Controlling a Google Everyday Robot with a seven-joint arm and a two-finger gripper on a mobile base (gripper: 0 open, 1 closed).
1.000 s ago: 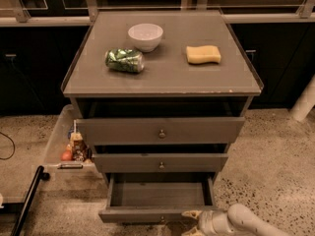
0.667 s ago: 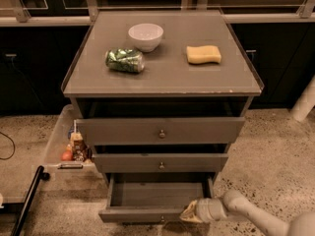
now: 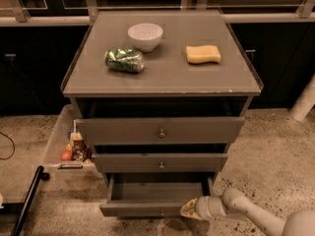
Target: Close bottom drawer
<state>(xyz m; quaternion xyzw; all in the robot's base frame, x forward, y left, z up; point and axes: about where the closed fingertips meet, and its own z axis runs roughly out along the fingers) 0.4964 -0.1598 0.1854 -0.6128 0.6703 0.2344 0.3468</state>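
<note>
Cannot make out the spread of the gripper (image 3: 192, 209), set low below the desk's front right corner, touching or just beside the right end of the bottom drawer (image 3: 147, 209), with the pale arm (image 3: 251, 214) leading off to the lower right. Shows that drawer pulled well out past the desk's front edge, under the middle drawer (image 3: 161, 162) and top drawer (image 3: 161, 130). Up on the desk (image 3: 172, 80): white bowl (image 3: 145, 35) near the back edge, green can (image 3: 124, 60) toward the left edge, yellow sponge (image 3: 203, 54) toward the right edge.
</note>
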